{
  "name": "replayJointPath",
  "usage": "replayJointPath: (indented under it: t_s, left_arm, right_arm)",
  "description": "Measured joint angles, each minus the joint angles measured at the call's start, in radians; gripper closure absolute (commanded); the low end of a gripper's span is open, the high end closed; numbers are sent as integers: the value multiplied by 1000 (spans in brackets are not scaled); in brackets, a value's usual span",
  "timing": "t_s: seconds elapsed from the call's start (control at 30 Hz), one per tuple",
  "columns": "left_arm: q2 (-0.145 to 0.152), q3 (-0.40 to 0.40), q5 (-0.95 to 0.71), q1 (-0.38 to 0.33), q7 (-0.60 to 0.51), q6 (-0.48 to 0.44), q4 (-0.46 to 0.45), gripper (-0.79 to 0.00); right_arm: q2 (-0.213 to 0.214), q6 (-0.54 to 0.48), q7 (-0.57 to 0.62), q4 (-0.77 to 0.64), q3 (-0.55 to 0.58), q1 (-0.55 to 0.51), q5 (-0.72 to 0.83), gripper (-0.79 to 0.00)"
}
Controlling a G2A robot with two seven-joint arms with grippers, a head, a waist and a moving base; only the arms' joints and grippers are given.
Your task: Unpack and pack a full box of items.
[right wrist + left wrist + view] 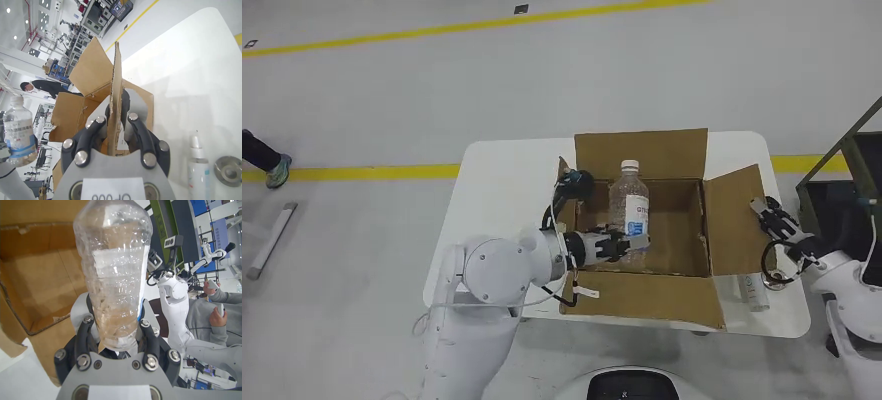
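An open cardboard box (642, 295) stands on the white table (502, 200). My left gripper (617, 247) is shut on the lower part of a clear plastic bottle (630, 205) with a white cap and a pale label, held upright over the box's inside. In the left wrist view the bottle (115, 275) sits between the fingers (86, 328), with the box wall (37, 275) behind it. My right gripper (764, 210) is at the box's right-hand flap. In the right wrist view that gripper (116, 106) is closing on the flap's edge (116, 75), and the bottle (18, 132) shows farther off.
A white spray bottle (753, 290) lies on the table just outside the box's right flap, next to a round metal disc (227, 170). A dark frame (842, 150) stands off the table's right edge. Bare tabletop lies left of the box.
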Motion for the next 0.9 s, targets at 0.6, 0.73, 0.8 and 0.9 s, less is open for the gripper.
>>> replayJointPath:
  t_s: [0.6, 0.73, 0.8, 0.9]
  left_arm:
    - [10, -3, 33, 19, 26, 0, 30, 0]
    - [2, 62, 34, -14, 34, 45, 97, 0]
    - [-7, 104, 12, -42, 55, 80, 137, 0]
    - [-22, 170, -17, -81, 92, 107, 213, 0]
  right_arm:
    - [5, -6, -8, 0, -13, 3, -25, 0]
    - [6, -2, -10, -8, -26, 0, -26, 0]
    - [7, 1, -8, -16, -27, -3, -23, 0]
    - [9, 7, -4, -29, -26, -9, -13, 0]
